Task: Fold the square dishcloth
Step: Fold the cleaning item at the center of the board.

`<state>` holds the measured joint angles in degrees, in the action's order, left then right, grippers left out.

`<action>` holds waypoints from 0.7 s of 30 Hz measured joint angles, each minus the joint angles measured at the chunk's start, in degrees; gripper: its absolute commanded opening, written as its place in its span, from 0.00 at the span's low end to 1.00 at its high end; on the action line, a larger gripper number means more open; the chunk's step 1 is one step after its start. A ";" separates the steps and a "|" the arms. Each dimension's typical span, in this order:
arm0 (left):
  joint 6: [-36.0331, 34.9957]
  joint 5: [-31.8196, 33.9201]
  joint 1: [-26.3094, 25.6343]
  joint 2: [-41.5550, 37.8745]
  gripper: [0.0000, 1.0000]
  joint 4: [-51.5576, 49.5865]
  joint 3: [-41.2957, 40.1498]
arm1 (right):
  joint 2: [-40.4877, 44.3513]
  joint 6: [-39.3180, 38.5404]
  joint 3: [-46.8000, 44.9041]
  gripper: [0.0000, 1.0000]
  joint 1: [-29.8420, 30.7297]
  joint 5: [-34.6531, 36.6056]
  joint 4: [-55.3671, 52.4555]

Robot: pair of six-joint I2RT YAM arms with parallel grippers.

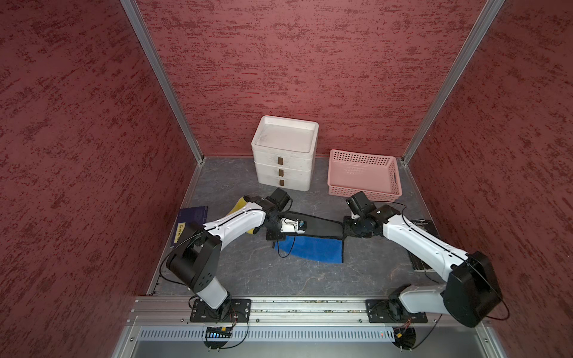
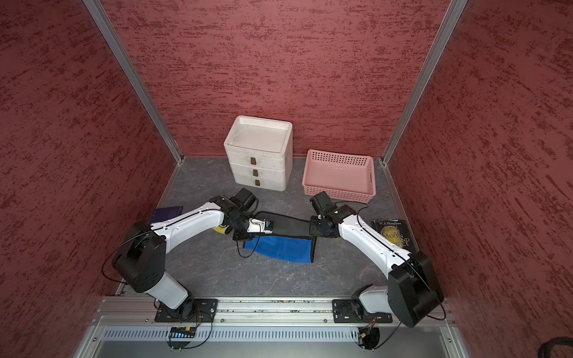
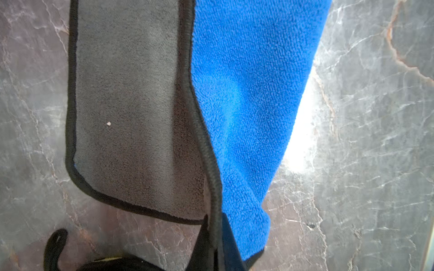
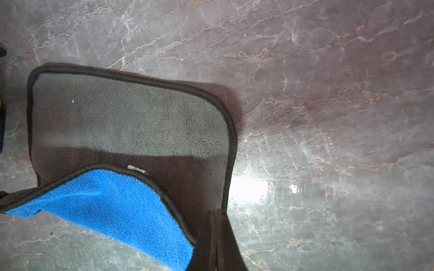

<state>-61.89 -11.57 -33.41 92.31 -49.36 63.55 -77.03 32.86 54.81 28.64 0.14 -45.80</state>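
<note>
The soft square dishcloth (image 1: 313, 249), blue on one side and grey on the other with a black edge, could slip out. Each claw holds only a thin bit of the black edge, so a quick pull may tug it free, and that side would drop. If one arm goes farther than the other, the edges will not line up and the fold will be crooked. The middle hangs loose between the two arms, so it may bunch up when it comes down.

The left claw (image 3: 217, 245) is pressed together, pinching the cloth's edge at one corner. The right claw (image 4: 216, 239) is pressed together too, pinching the other corner. The cloth is in the middle of the grey stone-look desk (image 1: 279, 285), between the two claws. Its far part lies flat, grey side up. Its near part is lifted and shows blue, hanging down from the claws. I think the fold is about half done.
</note>
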 measured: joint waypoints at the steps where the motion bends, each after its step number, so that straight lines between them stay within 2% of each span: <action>1: -0.02 0.02 0.11 -0.20 0.00 -0.37 0.00 | 0.24 -0.11 0.00 0.00 0.00 0.00 -0.11; 8: -0.11 2.03 0.35 -2.80 0.00 -3.17 -0.79 | 5.27 -0.26 -0.15 0.00 0.02 -0.48 -2.34; 12: -0.35 2.97 -0.26 -11.06 0.00 -5.07 -6.45 | 12.81 -0.02 -2.82 0.00 0.59 -1.88 -4.02; 15: -0.22 3.08 -3.43 -15.72 0.00 -6.16 -12.09 | 16.72 0.79 -6.58 0.00 2.05 -3.21 -5.33; 18: 0.39 3.78 -7.43 -15.87 0.00 -5.62 -16.33 | 17.62 1.49 -9.03 0.00 3.76 -4.31 -6.99; 21: 1.84 5.49 -7.61 -11.82 0.00 -3.37 -15.74 | 16.55 1.86 -9.31 0.00 4.26 -4.66 -7.23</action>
<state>-60.05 -6.09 -41.01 80.49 -52.73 47.81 -60.49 34.72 45.50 32.91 -4.51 -53.04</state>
